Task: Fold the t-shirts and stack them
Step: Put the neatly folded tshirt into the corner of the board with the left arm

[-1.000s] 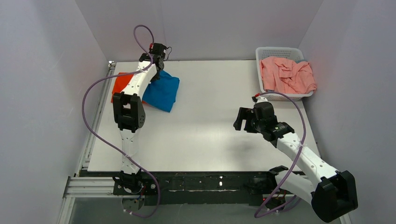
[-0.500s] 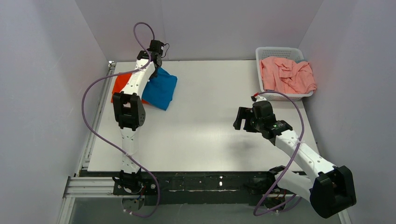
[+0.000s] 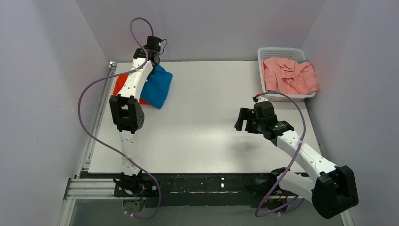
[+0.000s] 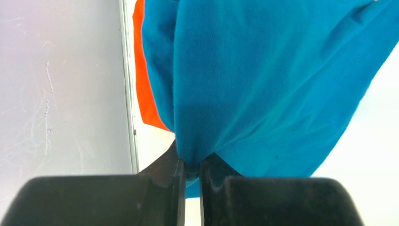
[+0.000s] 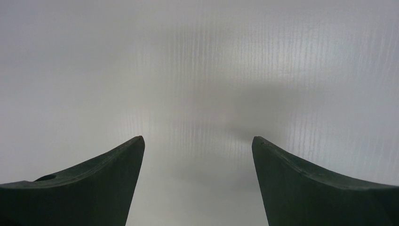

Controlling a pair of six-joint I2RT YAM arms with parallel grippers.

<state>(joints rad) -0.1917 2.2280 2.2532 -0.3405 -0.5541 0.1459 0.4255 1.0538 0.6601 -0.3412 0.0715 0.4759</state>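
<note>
While stretched almost straight along the left side of the white table (image 3: 207, 122), well apart from the white lattice plastic basket (image 3: 282, 49) and about level with it in depth, pinches with the left gripper (image 3: 151, 60) (image 4: 190, 165) a bunched fold of the blue cotton t-shirt (image 3: 159, 87) (image 4: 263, 84). Forearm and wrist in one line, tipped a little toward the basket, purple cable looped above. Jaws nearly together in the left wrist view, only a sliver of gap, blue cloth clamped between.

Blue cotton t-shirt gathered to a narrow point at the pinch and fanning wider away from it. Long axis from far to near, slanting slightly away from the basket at the near end; narrow pinched end toward the far wall. Draped partly over the flat orange t-shirt (image 3: 123, 84) (image 4: 146, 94), itself showing only as a strip on the side away from the basket.

Right arm bent at the elbow, forearm angled up and inward from the near corner on the basket's side. Right gripper (image 3: 241, 120) (image 5: 197, 139) just nearer than the basket and a little to its left, above bare table. Fingers spread wide apart, nothing between them. Crumpled pink t-shirts (image 3: 289, 75) heaped inside the basket.
</note>
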